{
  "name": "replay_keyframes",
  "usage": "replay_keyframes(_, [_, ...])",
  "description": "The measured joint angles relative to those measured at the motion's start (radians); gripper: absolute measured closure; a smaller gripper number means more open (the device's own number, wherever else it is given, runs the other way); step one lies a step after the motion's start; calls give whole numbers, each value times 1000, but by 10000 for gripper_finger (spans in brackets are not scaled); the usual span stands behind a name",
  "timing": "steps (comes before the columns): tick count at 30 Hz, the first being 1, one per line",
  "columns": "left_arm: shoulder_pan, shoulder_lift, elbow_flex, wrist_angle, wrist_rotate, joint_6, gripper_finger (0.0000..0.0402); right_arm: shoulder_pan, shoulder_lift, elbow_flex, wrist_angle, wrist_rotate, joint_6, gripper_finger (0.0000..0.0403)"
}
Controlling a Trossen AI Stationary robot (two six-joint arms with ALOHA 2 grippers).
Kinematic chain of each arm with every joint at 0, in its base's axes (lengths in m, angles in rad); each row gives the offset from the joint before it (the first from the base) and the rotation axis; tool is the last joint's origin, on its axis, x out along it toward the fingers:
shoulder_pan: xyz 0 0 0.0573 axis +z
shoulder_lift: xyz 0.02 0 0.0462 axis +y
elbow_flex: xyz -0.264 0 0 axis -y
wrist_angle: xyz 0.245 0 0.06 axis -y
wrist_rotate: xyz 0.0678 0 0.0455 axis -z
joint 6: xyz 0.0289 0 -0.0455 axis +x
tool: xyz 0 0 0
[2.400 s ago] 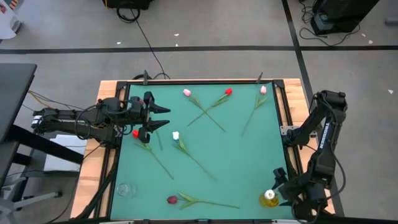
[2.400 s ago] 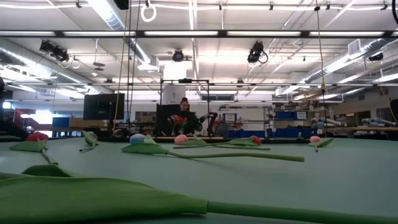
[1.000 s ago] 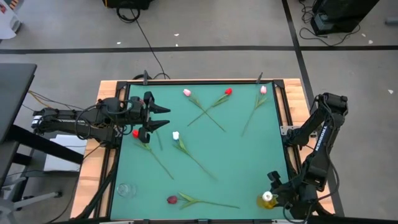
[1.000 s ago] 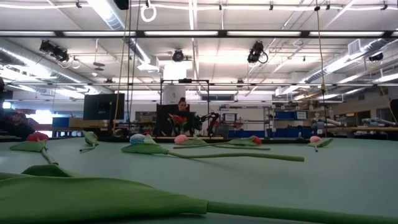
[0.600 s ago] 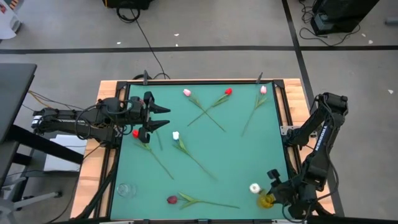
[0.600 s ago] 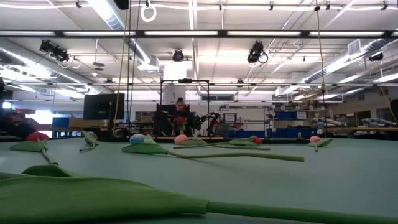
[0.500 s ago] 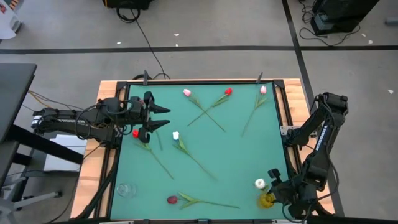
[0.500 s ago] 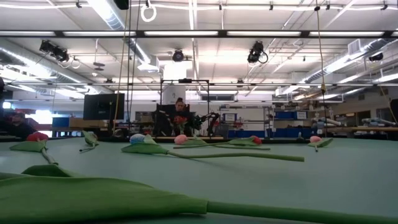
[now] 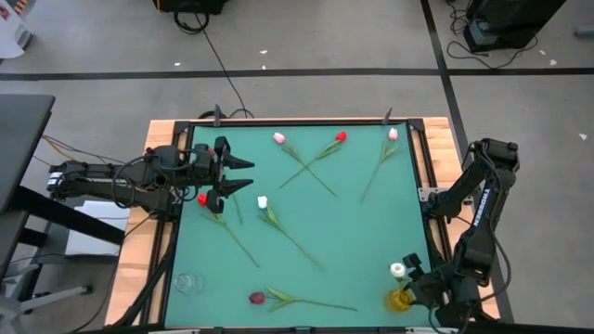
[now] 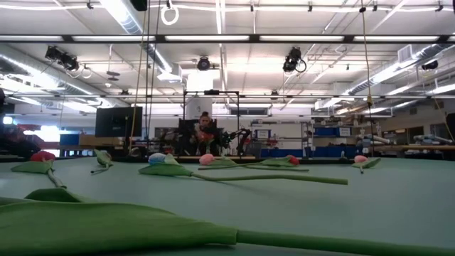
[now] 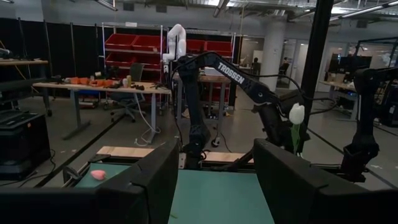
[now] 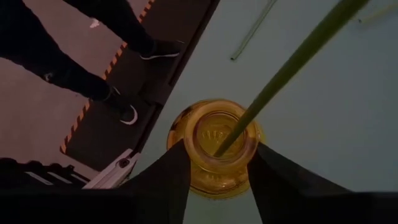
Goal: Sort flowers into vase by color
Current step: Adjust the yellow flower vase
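In the near right corner a white tulip stands in a yellow vase. Its head leans toward the far side, and its stem rises slanting out of the vase's mouth. My right gripper is open and points steeply down, one finger on each side of the vase's rim. My left gripper hangs open above the table's left edge, level, with nothing between its fingers. Red, white, pink, red, pink and maroon tulips lie flat on the green mat. My right gripper has its fingers in front of the two sides of the yellow vase's rim, coming from above at a slant. Whether they touch the vase, I cannot tell. The stem passes between them, clear of both.
A clear glass vase stands at the near left of the mat. A raised black frame rims the mat. The middle of the mat holds long stems and leaves lying crosswise. People and benches show in the room beyond.
The white tulip has tipped in the yellow vase. Its head stood right over the vase, swung out toward the table's left, and now leans over the vase's far side. The foot of the stem has stayed in the vase.
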Motion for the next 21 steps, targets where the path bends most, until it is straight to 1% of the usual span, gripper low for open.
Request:
replay_keyframes(5, [0,0,0,0,0,0,189,11,1,-1,50,-6,11,184])
replay_keyframes(9, [0,0,0,0,0,0,189,10,1,-1,61,18,32,136])
replay_keyframes(11, [0,0,0,0,0,0,189,10,1,-1,67,34,31,122])
replay_keyframes(15, [0,0,0,0,0,0,189,10,1,-1,78,57,5,124])
replay_keyframes(21, [0,0,0,0,0,0,189,10,1,-1,85,54,-31,163])
